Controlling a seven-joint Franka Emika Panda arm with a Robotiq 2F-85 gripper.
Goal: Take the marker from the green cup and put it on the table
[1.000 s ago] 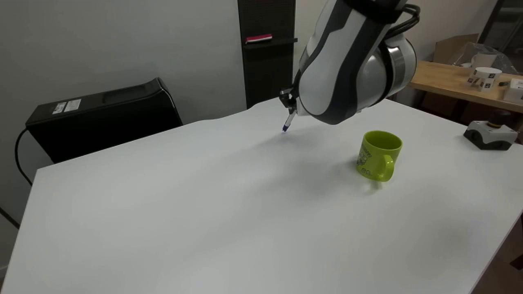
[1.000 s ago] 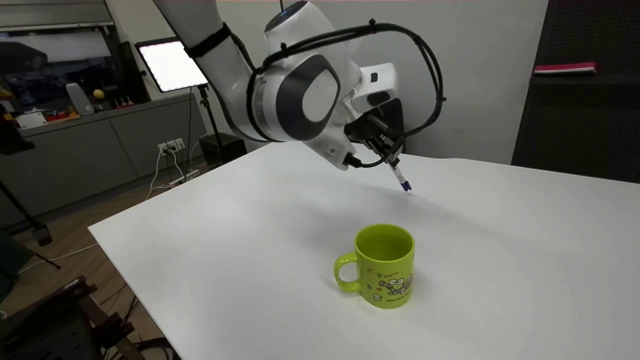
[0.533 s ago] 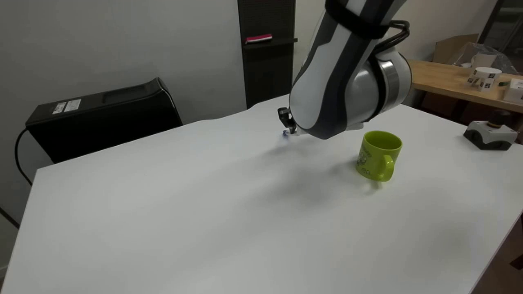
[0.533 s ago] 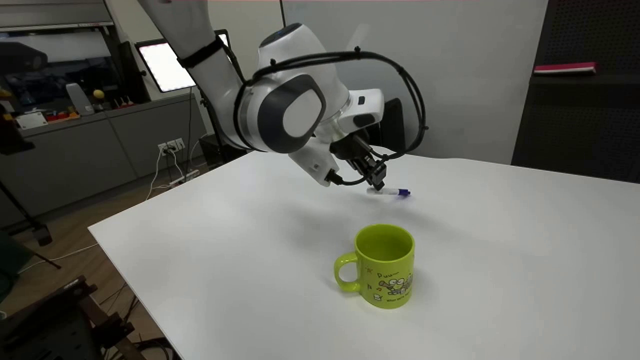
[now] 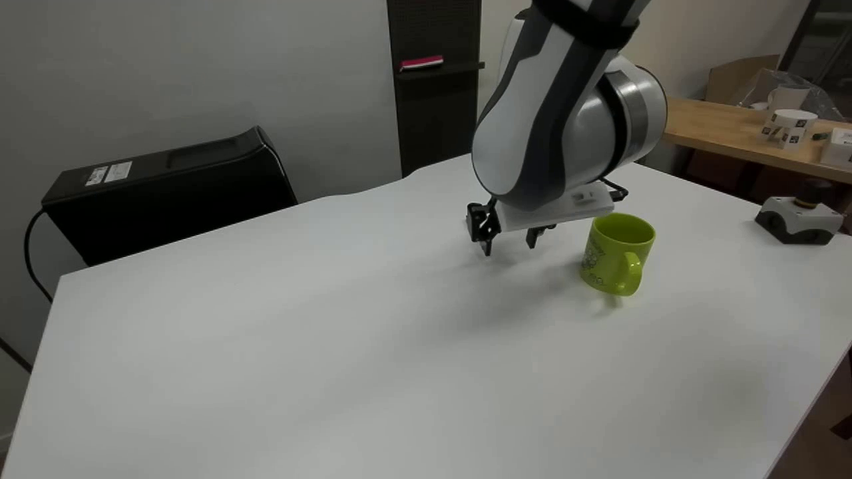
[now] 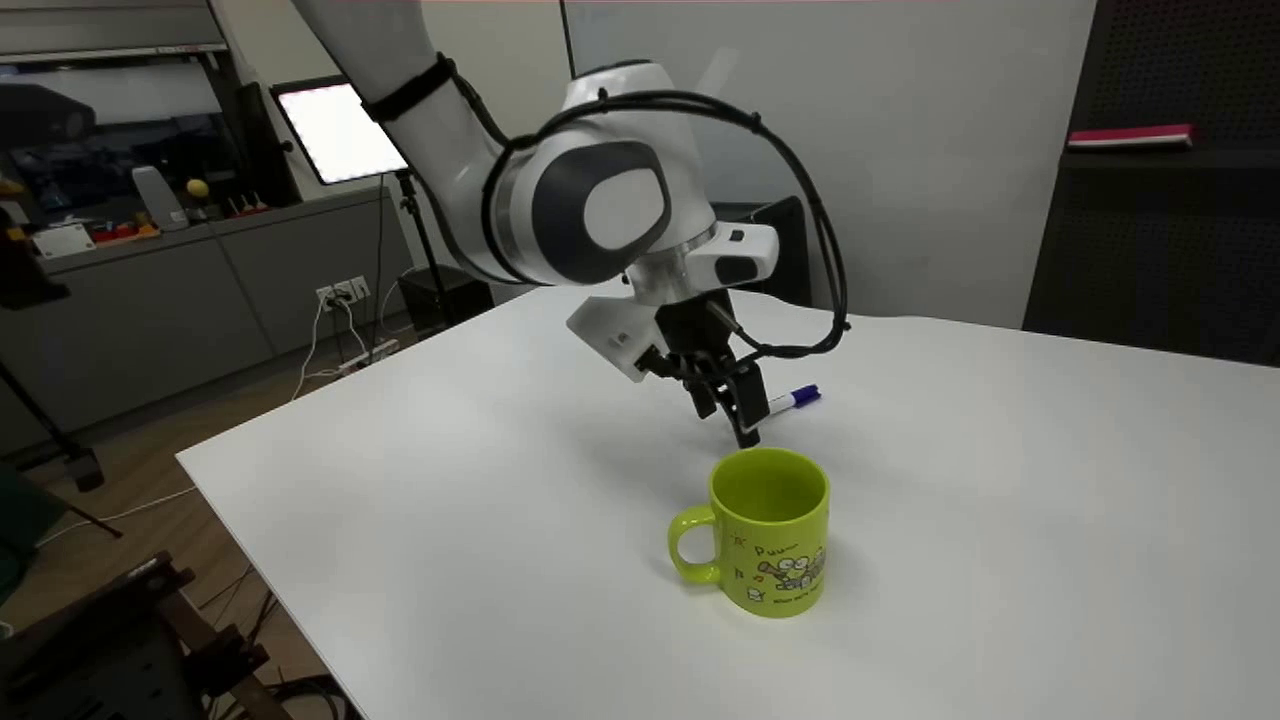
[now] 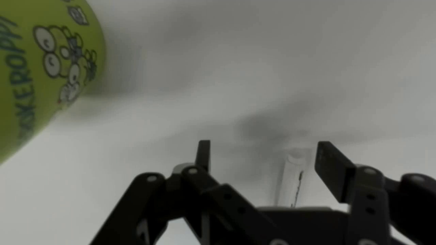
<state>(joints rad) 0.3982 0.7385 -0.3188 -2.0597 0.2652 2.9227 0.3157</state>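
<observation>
While the marker (image 6: 794, 400) lies well inside the table's (image 6: 1000, 560) edges, the gripper (image 7: 263, 149) gapes wide — clear of the cup (image 6: 765, 535).

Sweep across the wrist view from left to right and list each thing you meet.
Green Keroppi mug, one gripper fingertip, white marker, opposite gripper fingertip.
</observation>
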